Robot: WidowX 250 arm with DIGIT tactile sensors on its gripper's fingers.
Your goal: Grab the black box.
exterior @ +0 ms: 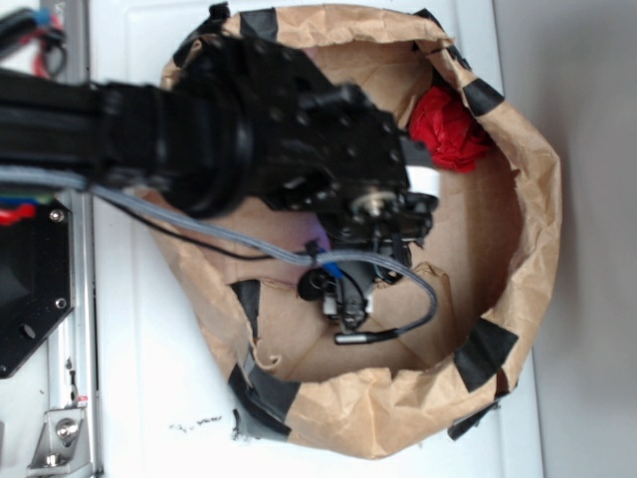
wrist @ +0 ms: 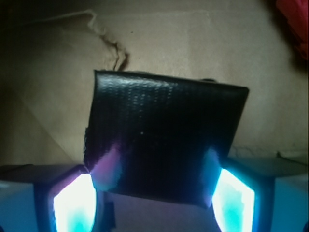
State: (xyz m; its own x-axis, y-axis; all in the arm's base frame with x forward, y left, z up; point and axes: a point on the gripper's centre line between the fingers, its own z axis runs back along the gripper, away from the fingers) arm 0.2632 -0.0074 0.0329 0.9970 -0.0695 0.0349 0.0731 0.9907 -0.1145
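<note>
Inside the crumpled brown paper ring [exterior: 528, 189], the hand [wrist: 154, 193] is clamped on the small glossy black leather-like box [wrist: 164, 145], glowing fingers [wrist: 75, 203] pressing both sides; a red crumpled object [exterior: 448, 129] sits near the ring's wall.

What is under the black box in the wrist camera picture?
Brown paper lies behind and around the black box, which sits between the glowing fingers of the end effector. The box itself hides whatever is directly below it.
</note>
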